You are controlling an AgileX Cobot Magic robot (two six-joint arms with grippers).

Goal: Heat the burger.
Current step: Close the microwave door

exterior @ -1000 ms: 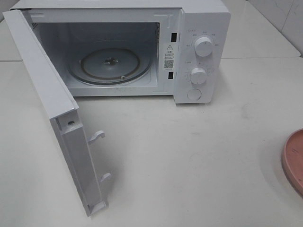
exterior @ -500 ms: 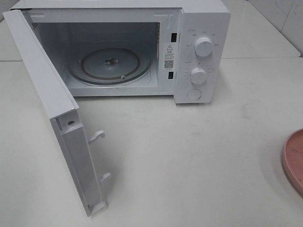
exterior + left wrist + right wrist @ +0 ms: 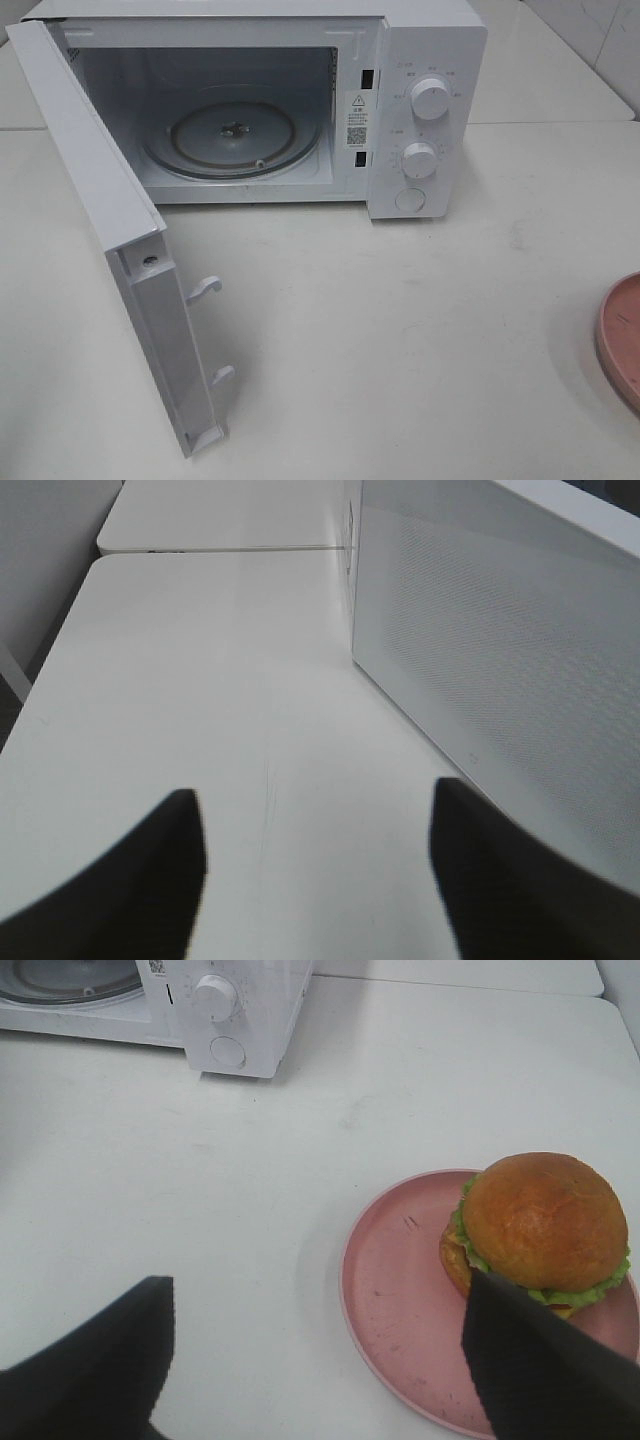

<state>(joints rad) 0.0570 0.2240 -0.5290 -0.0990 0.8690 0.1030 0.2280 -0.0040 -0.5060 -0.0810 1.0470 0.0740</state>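
burger (image 3: pixel 540 1225) on plate (image 3: pixel 395 1290), microwave (image 3: pixel 300 100) open

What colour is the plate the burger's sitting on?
Pink. The plate under the burger shows best in the right wrist view; the exterior high view catches only its edge.
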